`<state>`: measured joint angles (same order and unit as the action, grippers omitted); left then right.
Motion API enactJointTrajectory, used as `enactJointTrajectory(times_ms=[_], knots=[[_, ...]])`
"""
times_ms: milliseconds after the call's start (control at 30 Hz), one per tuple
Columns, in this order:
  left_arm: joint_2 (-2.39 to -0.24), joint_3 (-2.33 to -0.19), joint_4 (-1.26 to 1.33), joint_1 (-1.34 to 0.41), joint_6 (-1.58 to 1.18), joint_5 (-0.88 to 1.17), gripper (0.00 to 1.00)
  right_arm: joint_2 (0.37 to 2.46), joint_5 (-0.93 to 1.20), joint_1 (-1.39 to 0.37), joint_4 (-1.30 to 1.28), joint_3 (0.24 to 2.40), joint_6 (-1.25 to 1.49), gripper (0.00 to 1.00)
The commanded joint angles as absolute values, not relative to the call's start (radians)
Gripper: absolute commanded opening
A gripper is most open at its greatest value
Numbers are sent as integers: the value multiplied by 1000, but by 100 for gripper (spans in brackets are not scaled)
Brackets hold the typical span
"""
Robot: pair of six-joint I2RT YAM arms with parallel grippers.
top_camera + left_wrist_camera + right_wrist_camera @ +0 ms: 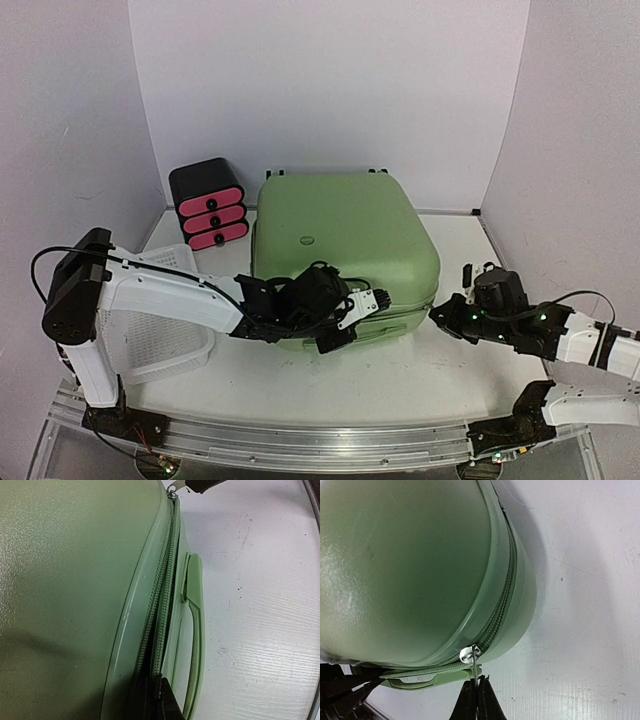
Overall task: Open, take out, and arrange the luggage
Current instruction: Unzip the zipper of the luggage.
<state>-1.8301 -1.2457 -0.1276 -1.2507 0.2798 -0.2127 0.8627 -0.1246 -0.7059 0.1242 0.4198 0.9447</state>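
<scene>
Currently, the luggage (345, 240) lies flat on the white table (400, 385) at the centre of the top view. Its lid is down on the lower shell and its far edge is close to the back wall. A black drawer box (208, 205) with three pink fronts stands just beside the upper left corner of the luggage. A white perforated basket (160, 325) sits at the left of the frame, partly under the left arm. Both arms reach in from the sides of the frame to the near side wall of the luggage. In the left wrist view, the left gripper (156, 697) is at the bottom centre with its jaws clenched together directly over the zipper seam (165, 580). Whether it pinches anything there cannot be told. The seam runs up the frame from those fingers, and the moulded green handle (194, 630) lies just to its right on the side wall. In the right wrist view, the right gripper (478, 692) is at the bottom centre, jaws closed on the thin metal tab of the zipper pull (470, 655). The pull sits on the seam at the rounded corner of the luggage, which is the lower right corner in the top view. The dark body of the left arm (340, 695) fills the lower left of that view.
</scene>
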Motion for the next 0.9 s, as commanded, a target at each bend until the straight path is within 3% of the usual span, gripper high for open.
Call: enactJointTrajectory(times_ms=[0, 233, 267, 300, 333, 367, 433, 600, 667, 767, 867], knots=[[-1770, -1187, -415, -1255, 228, -196, 0, 916, -594, -657, -115, 454, 1069, 0], [-1754, -1189, -417, -1254, 212, -184, 0, 967, -600, -657, -112, 475, 1064, 2], [-1752, -1189, -418, -1255, 211, -184, 0, 967, -583, -657, -112, 483, 1053, 11], [-1750, -1189, -419, -1256, 210, -183, 0, 958, -556, -657, -112, 496, 1015, 36], [-1747, -1190, -419, -1256, 211, -180, 0, 943, -530, -657, -111, 505, 987, 52], [-1742, -1190, -421, -1256, 212, -175, 0, 913, -507, -657, -100, 505, 966, 61], [-1727, -1193, -423, -1259, 208, -161, 0, 809, -459, -657, -37, 458, 905, 69], [-1675, -1222, -459, -1304, 179, -174, 2, 579, -394, -657, 60, 426, 769, 78], [-1649, -1239, -475, -1329, 156, -184, 10, 594, -378, -657, 61, 473, 716, 84], [-1609, -1279, -513, -1362, 106, -192, 31, 701, -330, -657, 59, 574, 649, 97], [-1541, -1323, -553, -1365, 17, -202, 51, 830, -281, -657, 59, 686, 615, 98]])
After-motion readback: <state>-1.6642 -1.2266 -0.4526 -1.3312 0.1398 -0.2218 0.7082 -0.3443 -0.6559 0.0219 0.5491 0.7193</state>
